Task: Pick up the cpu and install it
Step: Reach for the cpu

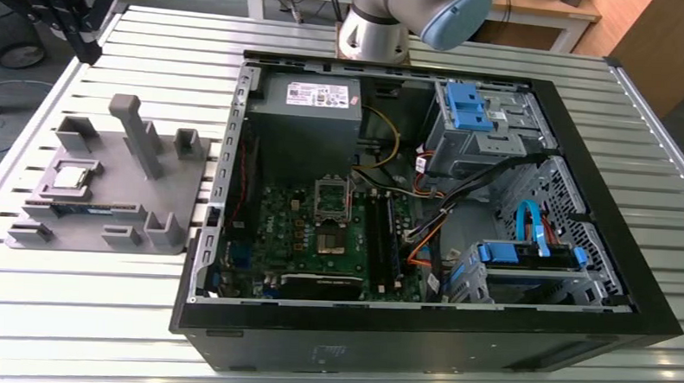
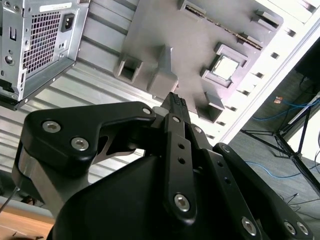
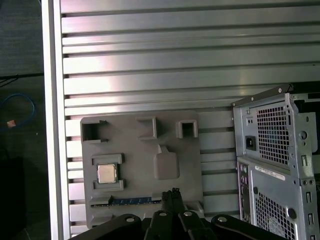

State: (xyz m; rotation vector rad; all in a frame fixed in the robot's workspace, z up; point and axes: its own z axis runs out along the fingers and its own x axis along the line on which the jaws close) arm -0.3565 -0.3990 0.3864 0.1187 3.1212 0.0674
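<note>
Nearest you in the exterior view stands the open computer case (image 1: 428, 334), the largest thing on the slatted table (image 1: 83, 319). Just beside it, at the exterior view's left, lies the grey holder tray (image 1: 145, 196). In the first wrist view the pincer (image 3: 172, 192) hangs above the tray's edge, over the memory stick (image 3: 130, 201). Its fingers are pressed together with nothing between them.

The cpu (image 3: 105, 173) lies flat in its square pocket about midway along the tray's left side, metal top upward. Observe the deciding relation. The cpu is not under the fingertips but off to one side of them, across the tray and away from the case. Being square, it offers no long axis, and its edges run parallel to the tray's.
</note>
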